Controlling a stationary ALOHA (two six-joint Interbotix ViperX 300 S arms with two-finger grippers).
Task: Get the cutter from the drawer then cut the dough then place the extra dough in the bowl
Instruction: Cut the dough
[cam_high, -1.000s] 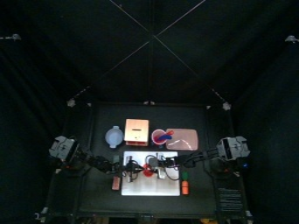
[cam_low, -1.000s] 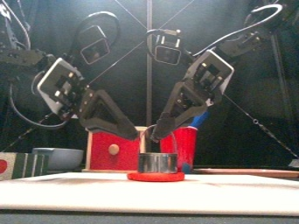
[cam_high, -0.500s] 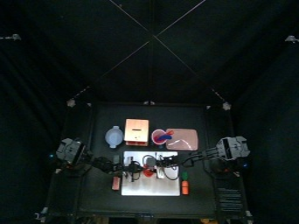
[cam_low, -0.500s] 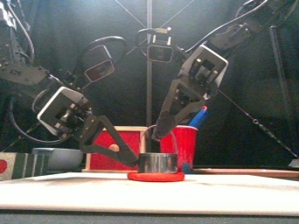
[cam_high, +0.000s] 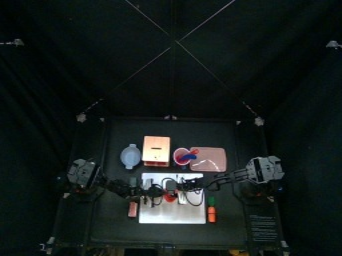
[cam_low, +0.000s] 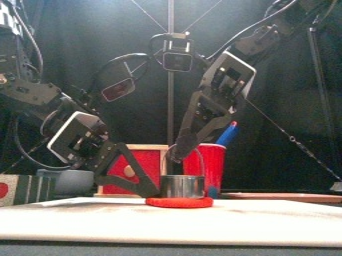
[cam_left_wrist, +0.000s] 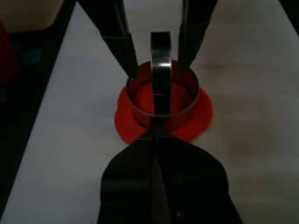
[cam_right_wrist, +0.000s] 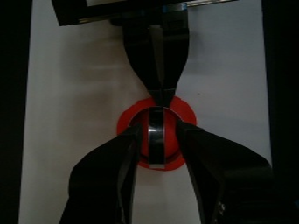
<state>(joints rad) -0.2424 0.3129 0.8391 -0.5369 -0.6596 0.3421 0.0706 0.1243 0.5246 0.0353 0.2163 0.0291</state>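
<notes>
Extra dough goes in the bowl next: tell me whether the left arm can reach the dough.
Probably yes: the left gripper sits low beside the dough, nothing between. The cutter stands on the dough under the right gripper, so only the outer rim is free.

White cutting board (cam_low: 267, 218), red cup (cam_low: 214, 166) holding a blue toy knife (cam_low: 226, 132), pink tray (cam_high: 217, 161) behind the board

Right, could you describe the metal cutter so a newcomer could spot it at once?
Find the white cutting board at the table's front. Near its middle lies a flat red dough disc, and the cutter stands on it: a short metal ring with a flat metal band for a handle, unlike the taller red cup behind.
</notes>
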